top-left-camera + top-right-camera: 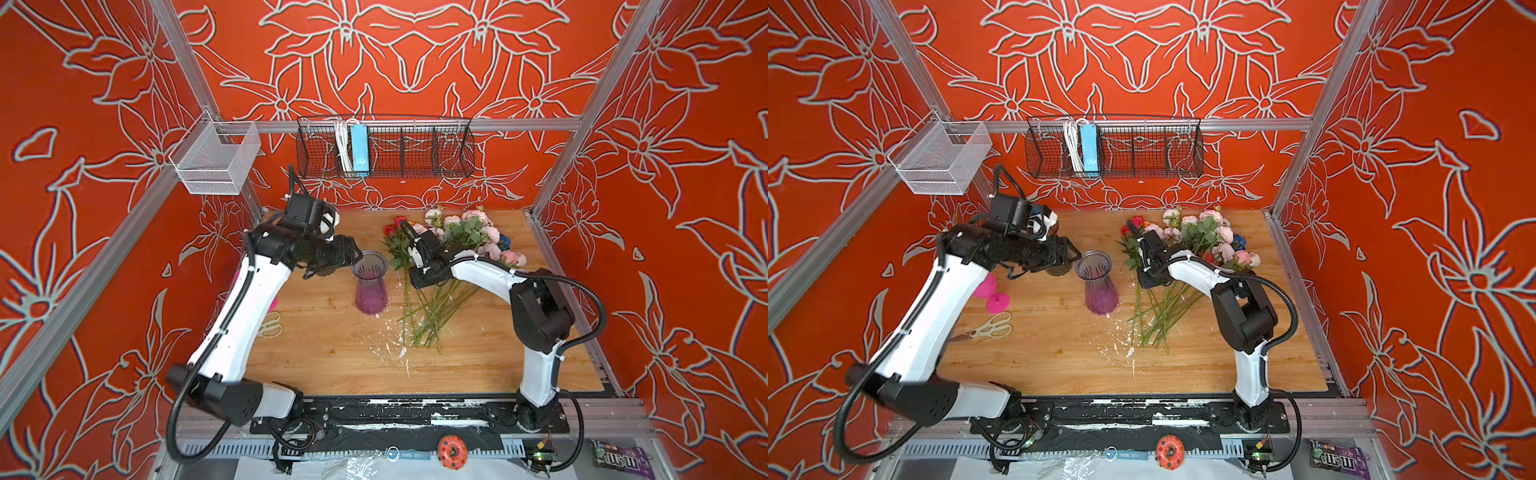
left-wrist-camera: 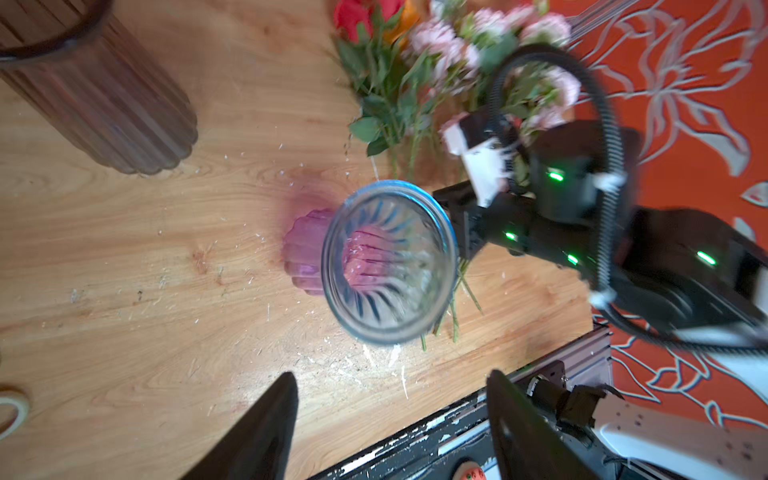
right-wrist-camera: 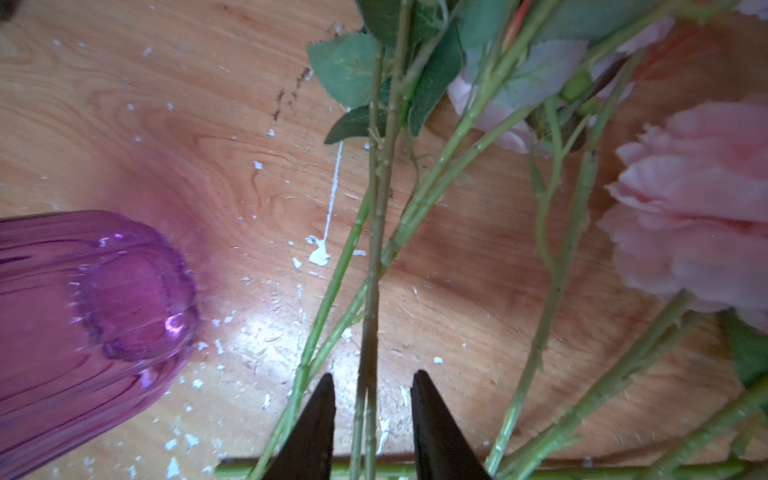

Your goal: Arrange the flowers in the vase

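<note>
Flowers (image 1: pixel 457 237) lie in a loose heap on the right half of the table (image 1: pixel 332 365). Blooms are to the far side, cut ends fanned toward the front. None are in the vase (image 1: pixel 370 291), which stands upright and empty just left of the heap.

Right claw (image 3: pixel 374 380) is down at the heap's left edge. Its jaws are apart, straddling a stem (image 3: pixel 377 232) with a gap on either side: not clenched, nothing lifted. The stem's long axis runs straight out from between the jaws toward the leaves, so the bite would fall square across it. There may be two stems lying together there; it is too blurred low down to tell. Another stem crosses underneath and neighbours slant in close on both sides. They are likely to drag along on a lift.

Left claw (image 2: pixel 390 374) is released and empty, hovering by the vase rim on its left. The right arm is nearer the flowers, the left nearer the vase.

Brown tumbler (image 2: pixel 104 95) stands left of the vase, below the left claw. Scissors (image 1: pixel 990 326) lie well apart.
</note>
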Motion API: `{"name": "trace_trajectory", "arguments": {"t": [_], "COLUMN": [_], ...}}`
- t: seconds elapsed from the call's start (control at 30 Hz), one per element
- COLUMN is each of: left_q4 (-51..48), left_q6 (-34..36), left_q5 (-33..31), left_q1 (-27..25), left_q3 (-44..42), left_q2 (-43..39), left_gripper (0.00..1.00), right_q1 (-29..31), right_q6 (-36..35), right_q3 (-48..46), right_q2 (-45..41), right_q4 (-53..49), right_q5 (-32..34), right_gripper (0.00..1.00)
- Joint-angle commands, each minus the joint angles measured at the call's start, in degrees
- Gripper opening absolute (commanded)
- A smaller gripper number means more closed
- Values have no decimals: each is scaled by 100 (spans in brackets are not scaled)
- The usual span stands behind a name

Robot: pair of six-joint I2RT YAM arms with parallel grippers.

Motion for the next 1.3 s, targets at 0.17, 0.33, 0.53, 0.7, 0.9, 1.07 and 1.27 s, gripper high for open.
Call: {"name": "trace_trajectory", "arguments": {"t": [0.17, 0.33, 0.53, 0.7, 0.9, 1.07, 1.27], "left_q4": [765, 898, 911, 1117, 1673, 3019, 4954], "left_q6": [-168, -143, -97, -182, -345, -890, -1341], "left_q5": [384, 521, 625, 844, 1083, 1486, 1567], "left_q1": [40, 35, 35, 35, 37, 3, -189], "left_q3": [-506, -648, -516, -612, -935, -1841, -3041], "left_q2": [-607, -655, -669, -767, -997, -1362, -1914], "left_gripper": [74, 74, 74, 73, 73, 71, 75], "right_q1": [5, -29, -97, -172, -197, -199, -200], "right_q6": [69, 452, 1201, 1740, 1851, 1705, 1633], "right_q3": [436, 53, -794, -1419, -2087, -2634, -2979], "right_q2": [304, -202, -1238, -1949, -2877, -3768, -4818], "right_q4": [-309, 0, 823, 1198, 1414, 1606, 1262], "right_q5": [288, 361, 157, 328, 353, 65, -315], "right_gripper": [12, 0, 0, 0, 0, 0, 0]}}
